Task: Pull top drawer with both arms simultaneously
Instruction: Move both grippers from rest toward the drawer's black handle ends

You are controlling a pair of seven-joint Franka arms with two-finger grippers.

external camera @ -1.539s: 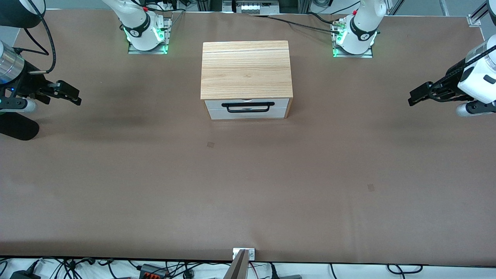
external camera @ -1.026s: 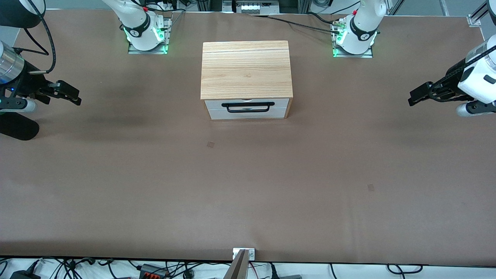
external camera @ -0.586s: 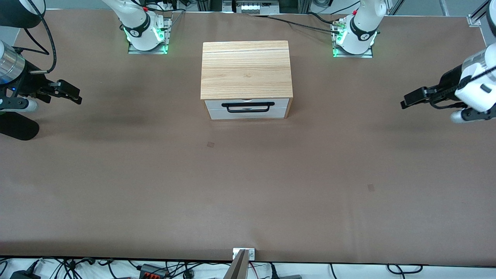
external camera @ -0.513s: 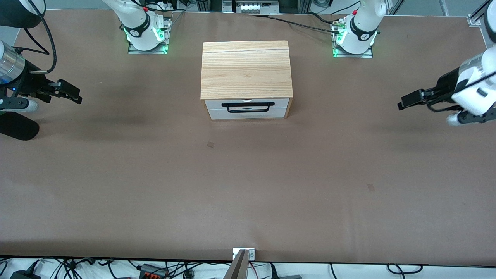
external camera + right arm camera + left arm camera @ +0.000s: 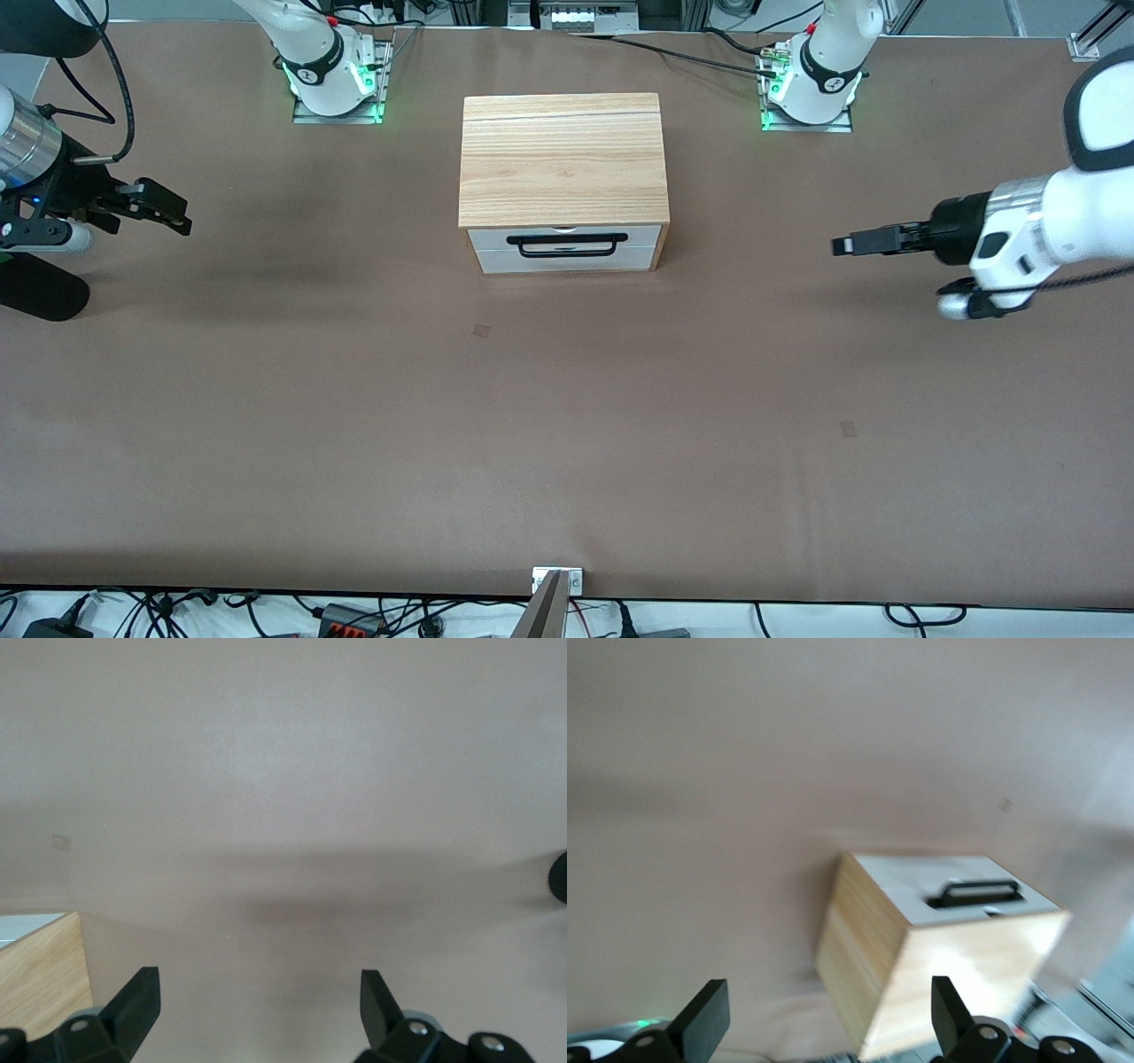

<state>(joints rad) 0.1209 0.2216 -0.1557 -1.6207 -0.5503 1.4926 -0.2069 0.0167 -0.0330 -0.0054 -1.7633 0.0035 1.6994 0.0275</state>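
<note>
- Starting at the right arm's end of the table, the right gripper [image 5: 173,215] hangs over bare brown table [image 5: 567,425], well apart from the cabinet [image 5: 563,159]; its two black fingers [image 5: 133,1005] stand spread wide with nothing between them, as the right wrist view shows.
- Next, in the middle of the table's width and toward the robots' bases, the light-wood cabinet stands squarely, its white front facing the front camera.
- At that front, the top drawer [image 5: 564,237] sits flush in the cabinet, fully shut, with its wide black loop handle [image 5: 567,245] across the panel and a small notch in its top edge; a second white panel [image 5: 567,262] lies directly beneath it.
- Neither gripper touches the drawer or its handle.
- Farther along, toward the left arm's end, the left gripper [image 5: 849,245] is over bare table beside the cabinet, pointing at it along the table's length, near but clearly apart from it.
- Its fingers [image 5: 704,1020] are likewise spread wide and empty; the left wrist view has the cabinet right of centre, beyond the right-hand finger, the handle [image 5: 976,893] showing on the white front.
</note>
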